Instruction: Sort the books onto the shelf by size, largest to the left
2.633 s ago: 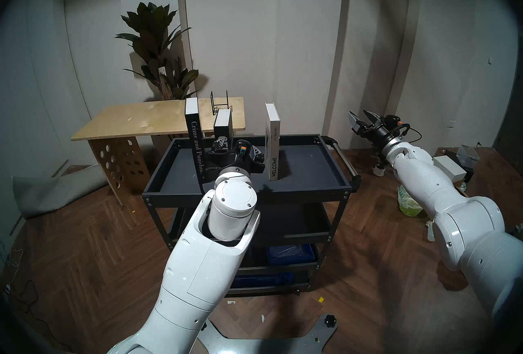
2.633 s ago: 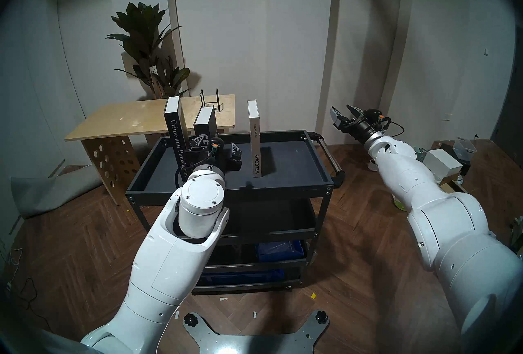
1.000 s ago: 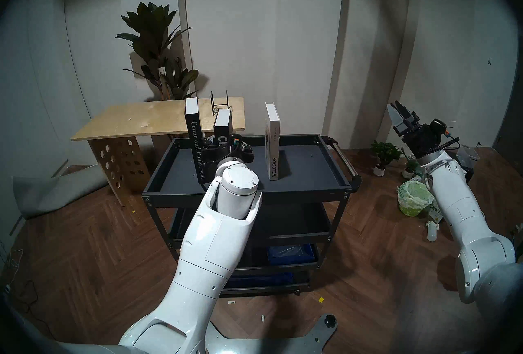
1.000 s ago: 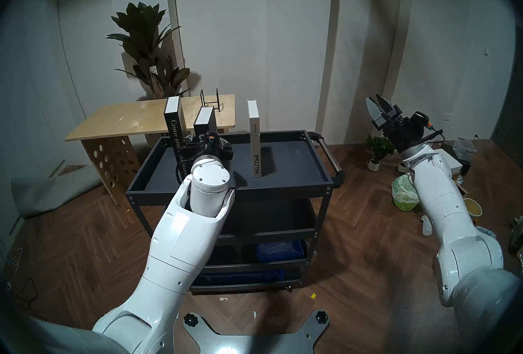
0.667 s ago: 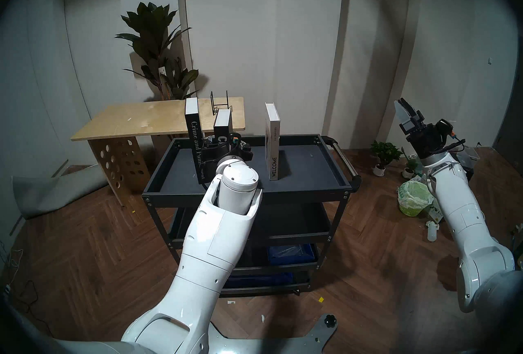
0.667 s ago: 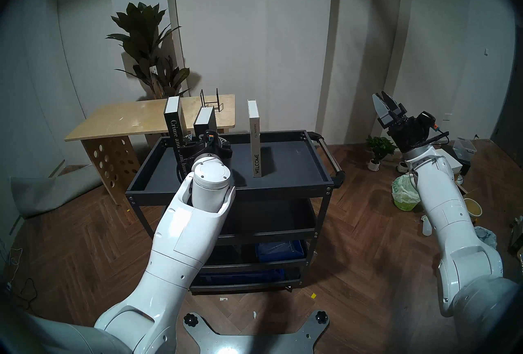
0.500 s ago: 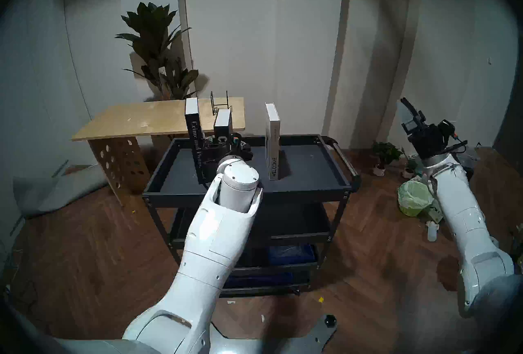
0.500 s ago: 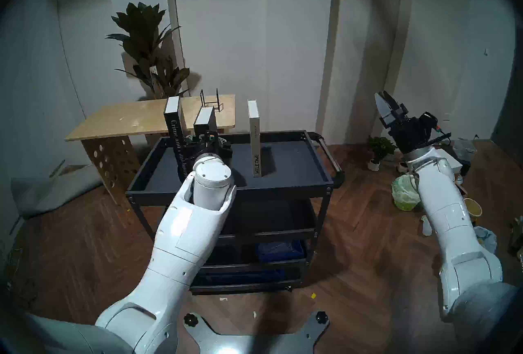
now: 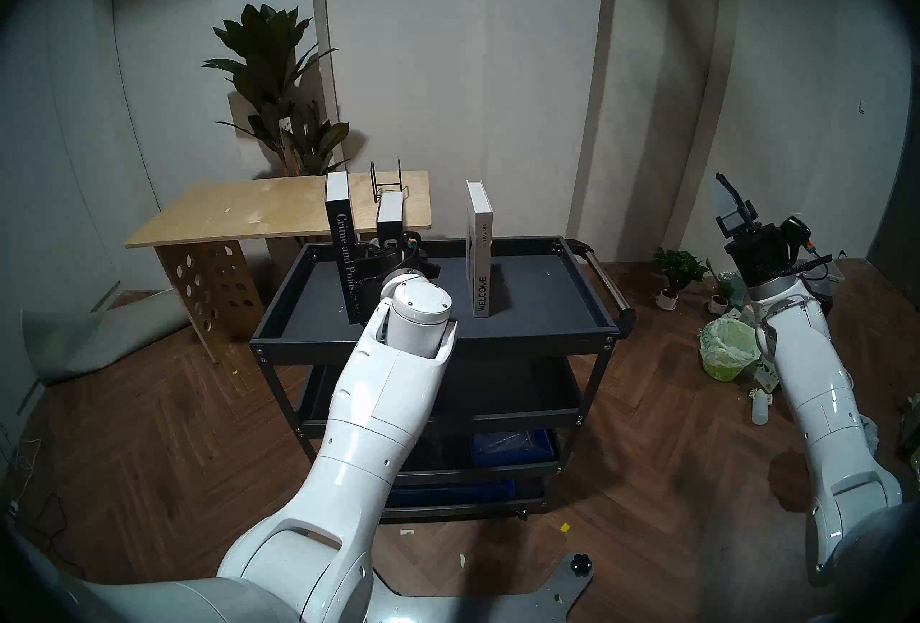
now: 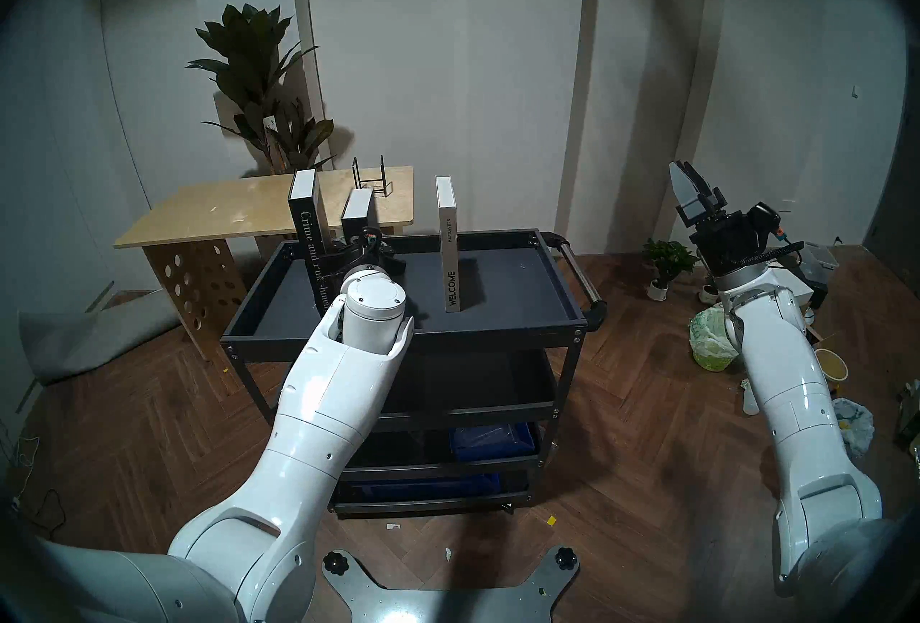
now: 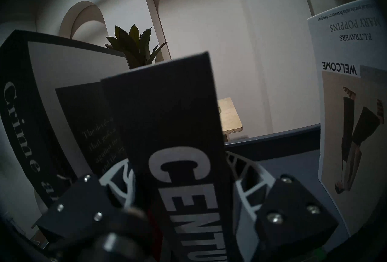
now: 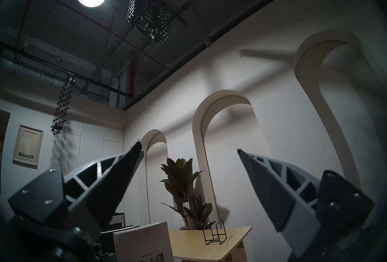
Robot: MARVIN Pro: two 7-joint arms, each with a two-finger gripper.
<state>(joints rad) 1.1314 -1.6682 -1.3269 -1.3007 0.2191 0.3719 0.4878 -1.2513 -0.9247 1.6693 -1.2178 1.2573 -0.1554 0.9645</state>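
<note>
Fingers of the left hand straddled the "CENTURY" book, spread wide on the cart's top shelf, apparently to shift it rightward past "WELCOME"; the right hand gaped empty, clear.

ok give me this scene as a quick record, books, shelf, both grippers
books: three, all upright on shelf
left to right: tall black book, short black book, white book
shelf: cart's top tray
left gripper: jaws open either side of short black book's spine
right gripper: jaws open, empty, raised off to the cart's right
</note>
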